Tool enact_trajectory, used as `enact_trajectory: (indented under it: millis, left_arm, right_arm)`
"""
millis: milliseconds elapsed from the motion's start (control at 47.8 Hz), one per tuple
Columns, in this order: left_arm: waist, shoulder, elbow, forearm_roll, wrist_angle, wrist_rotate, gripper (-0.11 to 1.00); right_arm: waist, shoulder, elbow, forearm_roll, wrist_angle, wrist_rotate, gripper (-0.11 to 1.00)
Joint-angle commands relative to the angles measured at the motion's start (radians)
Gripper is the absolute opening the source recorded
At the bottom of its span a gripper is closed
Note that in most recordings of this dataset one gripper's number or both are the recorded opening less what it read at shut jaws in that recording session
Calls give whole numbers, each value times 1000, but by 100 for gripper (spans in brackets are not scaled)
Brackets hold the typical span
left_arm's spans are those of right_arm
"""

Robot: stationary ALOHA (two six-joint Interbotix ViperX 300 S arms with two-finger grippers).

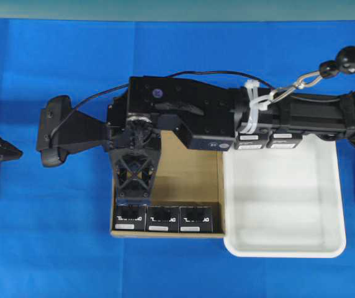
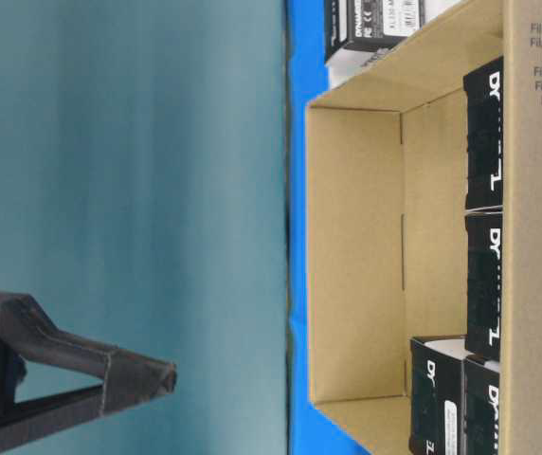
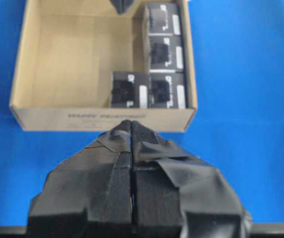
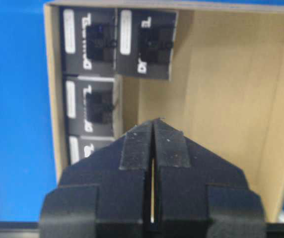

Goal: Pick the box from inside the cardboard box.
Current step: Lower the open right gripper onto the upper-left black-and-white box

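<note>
While I'm counting, I'm seeing six black boxes [image 3: 162,52]: four are sitting inside the one cardboard box [image 1: 190,180], hugging its walls, and two are sitting in the one white tray [image 1: 289,248]. My right claw [image 4: 153,124] is hanging over the carton pinched nearly closed, just a sliver showing, gripping nothing. My left claw [image 3: 132,126] is clenching tight, empty, outside the carton.

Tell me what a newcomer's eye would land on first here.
The big black right arm stretching across the overhead view, its fingers together above the shallow brown cardboard carton. Next, the small black boxes with white lettering lined along the carton's wall, beside a white plastic tray on the blue cloth.
</note>
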Motion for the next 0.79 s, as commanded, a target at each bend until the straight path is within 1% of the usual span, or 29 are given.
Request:
enact_trajectory:
  millis: [0,84,146,209,230,314,376,418,460,564,711,773]
  left_arm:
    - [0,3,-23,2,-12,-2,-7]
    - [-2,2,-23,2,-12,-2,-7]
    - [0,2,-23,2,-12,-2,-7]
    - [-2,2,-23,2,-12,-3,-7]
    - [0,2,-23,2,-12,-3,-7]
    - [-3,2,-23,2,-15,-12,-7]
    - [-3,2,-23,2,-15,-31,-7]
    - [-3,2,-21,2,-15,-44,-7]
    - [-3,2,-21,2,-15,-55,-7]
    - [-3,2,-21,2,-17,-58,-7]
    - [-5,2,-23,2,-21,-61,-7]
    - [-5,2,-23,2,-28,-60,-7]
  right_arm:
    - [-9,5,3,40,-20,2,3]
    - [-14,8,18,54,-35,3,12]
    - [-17,9,40,54,-57,5,24]
    - [-18,11,58,54,-83,5,41]
    - [-20,11,66,54,-91,5,49]
    - [-25,9,92,54,-114,-2,74]
    - [-25,6,106,54,-123,-12,89]
    - [-26,6,118,54,-127,-23,95]
    - [-25,5,130,54,-138,-34,98]
    - [-26,8,167,61,-189,-48,95]
    - [-32,15,218,89,-245,-49,95]
    - [-32,18,236,89,-272,-48,95]
